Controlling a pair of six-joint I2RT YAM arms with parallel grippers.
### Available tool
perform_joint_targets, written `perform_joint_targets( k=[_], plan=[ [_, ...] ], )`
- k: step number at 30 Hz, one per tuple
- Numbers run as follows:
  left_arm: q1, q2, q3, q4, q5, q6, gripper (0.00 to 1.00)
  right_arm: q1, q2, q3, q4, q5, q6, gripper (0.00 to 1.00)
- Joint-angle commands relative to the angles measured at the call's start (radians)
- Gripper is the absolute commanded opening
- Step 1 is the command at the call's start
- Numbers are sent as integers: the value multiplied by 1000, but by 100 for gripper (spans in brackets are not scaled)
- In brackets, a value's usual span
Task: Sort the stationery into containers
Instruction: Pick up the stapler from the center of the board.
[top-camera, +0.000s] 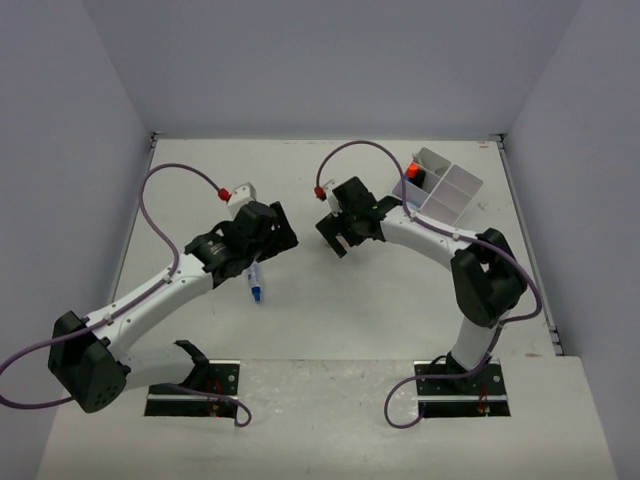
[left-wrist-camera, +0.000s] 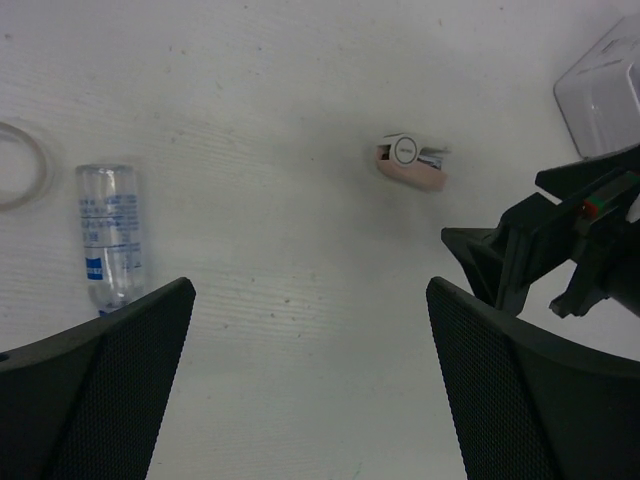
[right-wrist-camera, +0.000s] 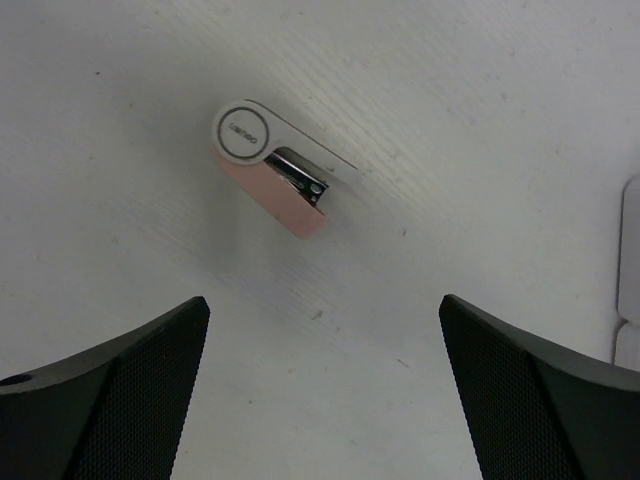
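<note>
Lying just ahead of the wide-open right tool (right-wrist-camera: 322, 310), the stapler (right-wrist-camera: 275, 165) slants across its gap; the left tool (left-wrist-camera: 310, 290), equally open, stands farther off.

One pink stapler (right-wrist-camera: 270, 165), one clear tube (left-wrist-camera: 110, 235), one tray (top-camera: 455, 200).

White table (top-camera: 350, 310) enclosed by plain pale grey walls (top-camera: 330, 60) on three sides.
</note>
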Motion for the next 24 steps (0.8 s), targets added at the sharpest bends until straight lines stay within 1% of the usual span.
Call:
perform_joint_targets(
  k=[1, 3, 5, 6, 7, 10, 13, 16, 18, 22, 24],
  plan=[
    [-2, 102, 8, 81, 28, -207, 100, -47, -211, -61, -36, 212, 245, 99],
    [-7, 207, 59, 51, 29, -343, 100, -70, -323, -98, -60, 262, 353, 99],
    [-17, 269, 117, 17, 30, -418, 100, -84, -424, -125, -89, 324, 408, 99],
    [-28, 326, 166, -18, 14, -477, 100, -92, -495, -145, -97, 354, 444, 99],
    [-35, 367, 200, -44, 1, -520, 100, -100, -511, -162, -101, 360, 463, 99],
    [-50, 544, 324, -126, -29, -634, 100, -128, -686, -210, -93, 294, 479, 99],
    [-50, 719, 490, -232, -1, -681, 99, -136, -785, -261, -79, 246, 468, 99],
    [-50, 842, 624, -332, 25, -715, 99, -136, -861, -302, -59, 186, 454, 99],
    [-52, 879, 663, -351, 39, -727, 98, -136, -903, -320, -57, 153, 453, 99],
    [-50, 923, 679, -318, 46, -749, 94, -134, -942, -341, -50, 101, 448, 99],
    [-49, 946, 709, -342, 40, -766, 93, -134, -956, -344, -49, 84, 447, 99]
  ],
)
